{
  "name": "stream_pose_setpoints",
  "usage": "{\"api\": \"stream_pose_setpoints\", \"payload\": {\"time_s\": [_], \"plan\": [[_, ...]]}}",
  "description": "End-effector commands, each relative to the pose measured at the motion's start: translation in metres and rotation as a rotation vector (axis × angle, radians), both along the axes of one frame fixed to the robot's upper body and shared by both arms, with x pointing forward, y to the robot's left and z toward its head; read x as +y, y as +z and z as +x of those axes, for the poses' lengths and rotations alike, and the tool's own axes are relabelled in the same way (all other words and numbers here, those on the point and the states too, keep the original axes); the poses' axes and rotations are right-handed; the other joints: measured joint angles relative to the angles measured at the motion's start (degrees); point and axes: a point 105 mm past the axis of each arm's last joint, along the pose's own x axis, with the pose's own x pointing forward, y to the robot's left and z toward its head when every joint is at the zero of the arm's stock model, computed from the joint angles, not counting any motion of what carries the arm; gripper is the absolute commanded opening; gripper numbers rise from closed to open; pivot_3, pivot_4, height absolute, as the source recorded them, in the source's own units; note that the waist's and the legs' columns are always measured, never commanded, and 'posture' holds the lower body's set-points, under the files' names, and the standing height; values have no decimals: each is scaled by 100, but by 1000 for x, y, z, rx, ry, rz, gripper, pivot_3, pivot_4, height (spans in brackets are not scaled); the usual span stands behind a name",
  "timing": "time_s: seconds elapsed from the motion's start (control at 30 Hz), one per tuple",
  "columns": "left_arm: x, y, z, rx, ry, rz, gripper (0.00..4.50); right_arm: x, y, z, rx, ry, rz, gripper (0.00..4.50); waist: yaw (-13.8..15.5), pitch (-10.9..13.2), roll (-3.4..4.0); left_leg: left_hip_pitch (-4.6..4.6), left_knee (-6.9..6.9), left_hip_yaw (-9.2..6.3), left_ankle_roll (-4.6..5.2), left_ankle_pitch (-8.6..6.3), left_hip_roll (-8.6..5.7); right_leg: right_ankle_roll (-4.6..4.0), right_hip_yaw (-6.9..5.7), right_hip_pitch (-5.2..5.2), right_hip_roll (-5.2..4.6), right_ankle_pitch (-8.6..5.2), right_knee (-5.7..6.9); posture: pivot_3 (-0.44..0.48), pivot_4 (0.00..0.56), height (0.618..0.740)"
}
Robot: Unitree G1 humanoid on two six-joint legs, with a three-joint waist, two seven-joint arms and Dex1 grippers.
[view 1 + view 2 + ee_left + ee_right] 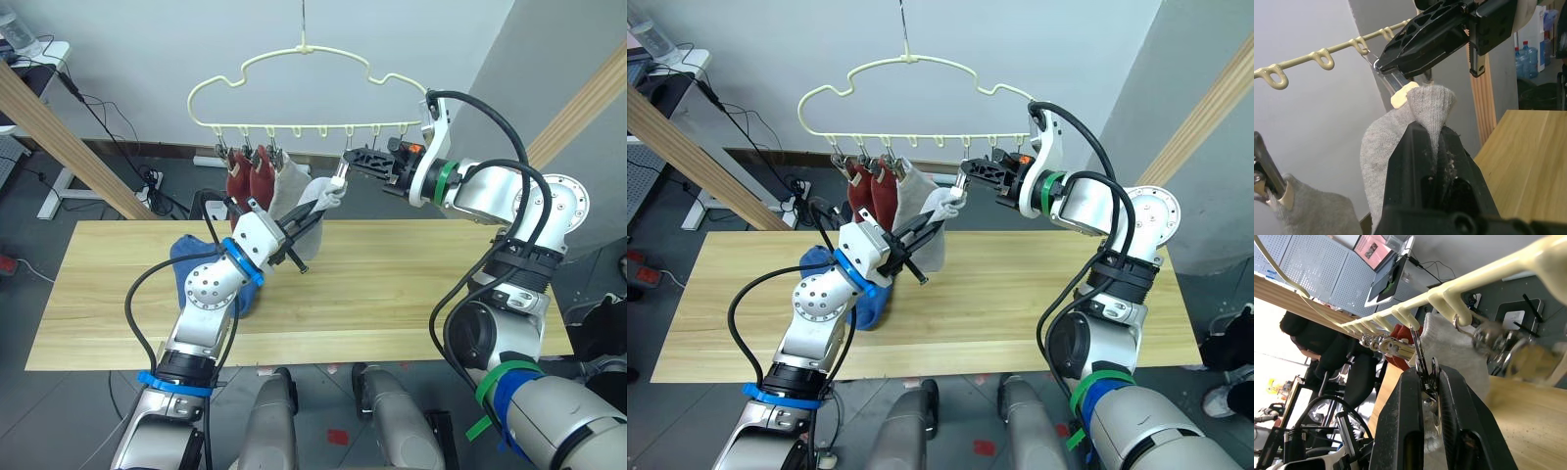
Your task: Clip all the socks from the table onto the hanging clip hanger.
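Note:
The cream clip hanger (304, 49) hangs above the table's (411, 284) far edge. Two rust red socks (249, 176) and one light grey sock (287, 186) hang from its left clips. My left gripper (315, 208) is shut on a second grey sock (1432, 103), holding its cuff up against a clip (1396, 84) near the middle of the row. My right gripper (349, 160) reaches in from the right and is shut on that clip (1424, 367), pinching its metal handles. Blue socks (191, 259) lie on the table behind my left forearm, partly hidden by it.
Thick wooden poles slant at the left (69, 137) and right (588, 98). A white desk (39, 59) and floor cables lie beyond the table at the left. A person (1317, 342) shows in the right wrist view.

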Motion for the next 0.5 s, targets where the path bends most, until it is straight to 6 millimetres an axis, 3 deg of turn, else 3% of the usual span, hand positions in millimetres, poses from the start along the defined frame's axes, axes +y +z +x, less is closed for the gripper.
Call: {"api": "stream_pose_setpoints", "payload": {"time_s": [0.03, 0.5], "plan": [[-1, 10, -4, -59, -3, -15, 62, 1, -1, -3, 9, 10, -10, 347, 0, 0, 0, 0, 0, 0, 0, 0, 0, 0, 0, 0, 0, 0, 0, -48, 344, 740], [-1, 17, -6, -123, 9, -18, 62, 4, -8, -7, 38, 39, -31, 347, 2, 0, 0, -1, -2, 1, 1, 0, 0, 0, 0, 0, 0, 0, -3, -32, 336, 740]]}}
